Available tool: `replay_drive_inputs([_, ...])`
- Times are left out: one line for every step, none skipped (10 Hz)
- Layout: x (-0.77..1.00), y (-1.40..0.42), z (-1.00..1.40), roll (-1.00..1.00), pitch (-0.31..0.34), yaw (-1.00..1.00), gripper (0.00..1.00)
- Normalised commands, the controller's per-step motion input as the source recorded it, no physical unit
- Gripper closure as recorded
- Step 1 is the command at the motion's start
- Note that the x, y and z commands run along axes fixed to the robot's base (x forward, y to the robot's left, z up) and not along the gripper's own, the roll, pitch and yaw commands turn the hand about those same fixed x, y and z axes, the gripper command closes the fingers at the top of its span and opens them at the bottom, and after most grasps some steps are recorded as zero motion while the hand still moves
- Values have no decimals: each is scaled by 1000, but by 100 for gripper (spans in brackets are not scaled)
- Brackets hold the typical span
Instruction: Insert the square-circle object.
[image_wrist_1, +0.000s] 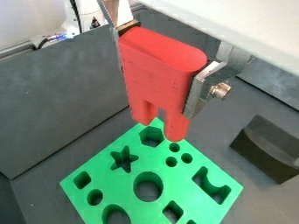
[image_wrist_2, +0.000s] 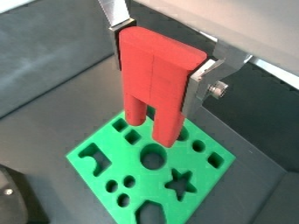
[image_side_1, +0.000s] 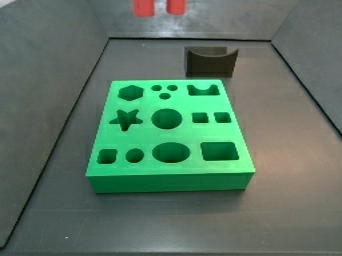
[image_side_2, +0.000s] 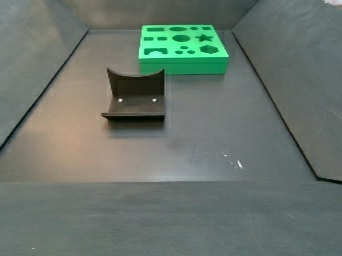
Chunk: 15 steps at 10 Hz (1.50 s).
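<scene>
My gripper (image_wrist_1: 162, 74) is shut on the square-circle object (image_wrist_1: 155, 70), a bright red flat piece with two short pegs pointing down. It also shows in a wrist view (image_wrist_2: 158, 79), with my gripper (image_wrist_2: 160, 70) clamping its flat body from both sides. The pegs hang above the green board (image_wrist_1: 105, 188) with shaped holes, near its edge, apart from it. In a side view only the two peg tips (image_side_1: 158, 7) show, high above the board's (image_side_1: 174, 178) far side. In a side view the board (image_side_2: 187, 65) lies at the back; the gripper is out of that view.
The dark fixture (image_side_2: 134, 98) with a curved notch stands on the floor beside the board. It also shows in a side view (image_side_1: 211, 60) and in a wrist view (image_wrist_1: 271, 147). Grey walls (image_wrist_1: 59, 96) enclose the dark floor.
</scene>
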Motion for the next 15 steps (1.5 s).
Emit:
replay_drive_inputs([-474, -583, -1000, -37, -19, -340, 100])
replay_drive_inputs([-466, -594, -1000, -43, -21, -334, 100])
replay_drive_inputs([-420, -640, -991, -56, -30, -317, 100])
replay_drive_inputs([-226, -694, -971, -30, -49, -134, 100])
replay_drive_inputs([-131, -706, -1000, -1, -54, -157, 100])
replay_drive_inputs([0, -617, -1000, 0, -163, -383, 100])
replay_drive_inputs([183, -389, -994, -36, -76, -331, 100])
replay_drive_inputs([340, -263, -931, -81, -51, -191, 100])
replay_drive_inputs([231, -154, -880, -101, -27, -206, 100])
replay_drive_inputs([0, 66, -857, -146, -34, -111, 100])
replay_drive_inputs([-89, 140, -820, -149, -103, 0, 100])
replay_drive_inputs([-60, 217, -769, -109, -129, 80, 100])
replay_drive_inputs([-129, 223, -631, -154, -101, 37, 100])
replay_drive_inputs([-266, 214, -506, -224, -81, 0, 100])
replay_drive_inputs([-300, 97, -383, -250, -79, 0, 100])
